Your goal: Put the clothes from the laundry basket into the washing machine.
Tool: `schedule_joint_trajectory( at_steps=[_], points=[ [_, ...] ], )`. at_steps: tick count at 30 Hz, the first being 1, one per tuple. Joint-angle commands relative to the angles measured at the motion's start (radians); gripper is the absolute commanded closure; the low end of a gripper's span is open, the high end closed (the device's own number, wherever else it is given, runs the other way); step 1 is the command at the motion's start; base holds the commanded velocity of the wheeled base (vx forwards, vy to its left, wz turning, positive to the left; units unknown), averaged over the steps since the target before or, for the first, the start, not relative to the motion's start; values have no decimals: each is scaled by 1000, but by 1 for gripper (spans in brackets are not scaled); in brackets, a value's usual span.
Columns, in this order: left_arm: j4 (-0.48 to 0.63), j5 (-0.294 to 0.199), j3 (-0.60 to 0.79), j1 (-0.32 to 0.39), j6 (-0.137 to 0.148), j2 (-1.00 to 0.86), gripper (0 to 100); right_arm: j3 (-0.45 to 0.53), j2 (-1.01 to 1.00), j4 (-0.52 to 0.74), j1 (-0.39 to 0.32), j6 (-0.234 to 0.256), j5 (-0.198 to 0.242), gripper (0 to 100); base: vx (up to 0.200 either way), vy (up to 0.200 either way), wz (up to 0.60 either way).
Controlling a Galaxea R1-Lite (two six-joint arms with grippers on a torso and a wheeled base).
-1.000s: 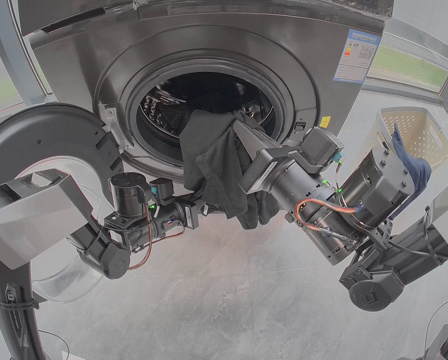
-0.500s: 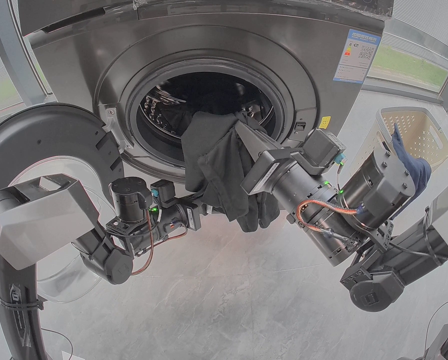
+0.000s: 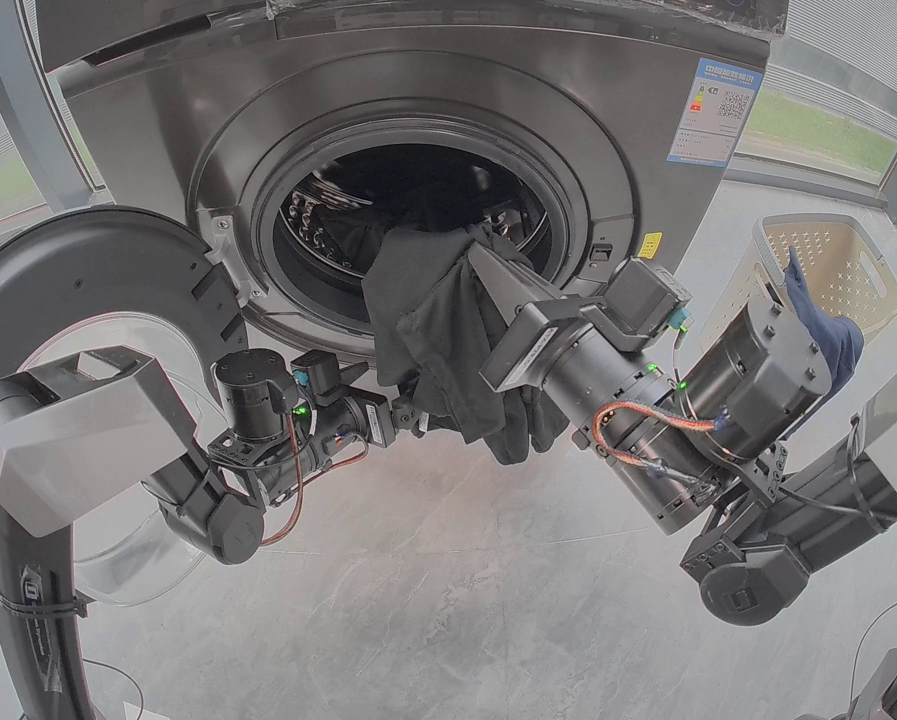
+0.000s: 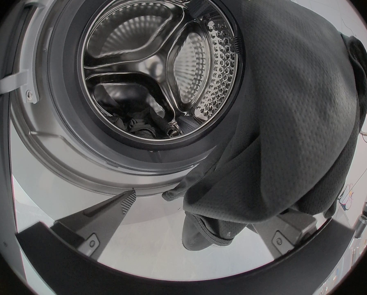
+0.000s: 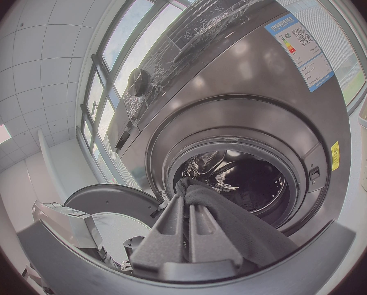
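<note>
Right gripper [image 3: 476, 252]: I have it pinched tight on the top of a dark grey, fine-mesh fabric garment [image 3: 438, 322], with the fingertips raised to the lower lip of the round porthole [image 3: 408, 182]. The high grip is there so the cloth can clear the rim.

Dark garment: it is not yet in the drum. Most of it hangs down outside over the front of the gunmetal front-loading washing machine [image 3: 418, 82], the hem dangling below the opening. That trailing length is, I judge, why one arm alone will not do.

Left gripper [image 3: 406, 417]: it sits low beneath the hanging cloth with its fingers [image 4: 128, 197] spread wide. One finger is bare; the cloth drapes over the other. I read this as placed to gather the slack from underneath and lift it in.

Perforated steel drum [image 4: 150, 62]: a few dark items [image 4: 140, 123] lie at the bottom, and there is plenty of room above them.

Round glass door [image 3: 88, 272]: swung fully open on my left, out of both arms' way.

Beige slotted plastic laundry basket [image 3: 848, 252]: it stands on the floor to my right, with a navy blue garment [image 3: 828, 332] draped over its rim, waiting.

Risk: if the right gripper lets go before the hem is raised, I expect the garment to slide out onto the floor.
</note>
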Motion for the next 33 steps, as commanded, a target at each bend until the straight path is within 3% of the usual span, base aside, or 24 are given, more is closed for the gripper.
schedule_joint_trajectory(
  at_steps=[1,15,16,26,33],
  points=[
    [0,5,-13,-1,-1,3,0,0,1,-1,0,0,0,100,0,0,0],
    [-43,-14,-29,-14,2,66,0,0,3,1,10,0,0,100,0,0,0],
    [-49,-14,-29,-15,2,68,100,0,1,-1,10,0,0,100,0,0,0],
    [-82,-14,-58,-26,-6,68,100,11,1,-1,10,0,-1,100,0,0,0],
    [-172,-14,76,-63,-3,-27,100,17,9,1,-18,0,0,100,0,0,0]
  ],
)
